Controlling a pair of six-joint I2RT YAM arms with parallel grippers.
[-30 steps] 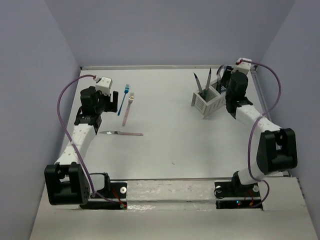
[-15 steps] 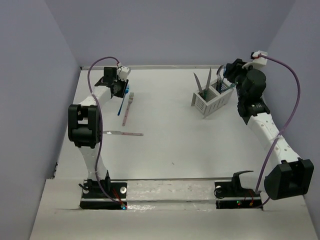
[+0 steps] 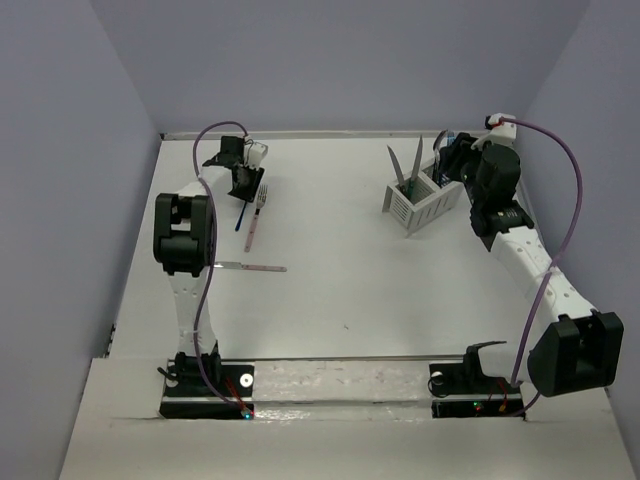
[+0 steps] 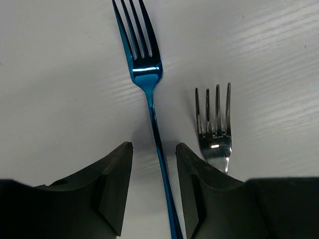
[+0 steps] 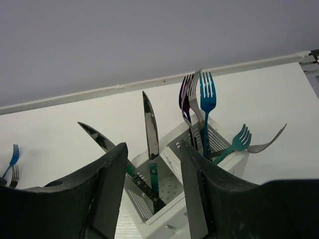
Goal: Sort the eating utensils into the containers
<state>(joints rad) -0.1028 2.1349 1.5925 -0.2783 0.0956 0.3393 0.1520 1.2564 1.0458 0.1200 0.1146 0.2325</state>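
Observation:
A blue fork [image 4: 148,82] lies flat on the white table. My left gripper [image 4: 154,147] is open and low over it, with one finger on each side of the slim blue handle and a gap to both. In the top view this gripper [image 3: 245,182] is at the far left. A pink-handled fork [image 3: 256,222] lies just right of the blue one, its metal head [image 4: 214,132] beside my right finger. A pink-handled knife [image 3: 248,266] lies nearer. My right gripper [image 5: 152,147] is open and empty, close to the white slatted caddy [image 3: 420,205], which holds knives [image 5: 149,132] and forks [image 5: 207,99].
The back wall edge [image 3: 330,133] runs just behind both grippers. The right table edge [image 3: 520,190] is close to the right arm. Knife blades and fork heads stick up above the caddy's rim [image 5: 219,137].
My left arm has come down and shifted a little to the right, settling low over the blue fork. My right arm has lifted and drawn back a little from the caddy.

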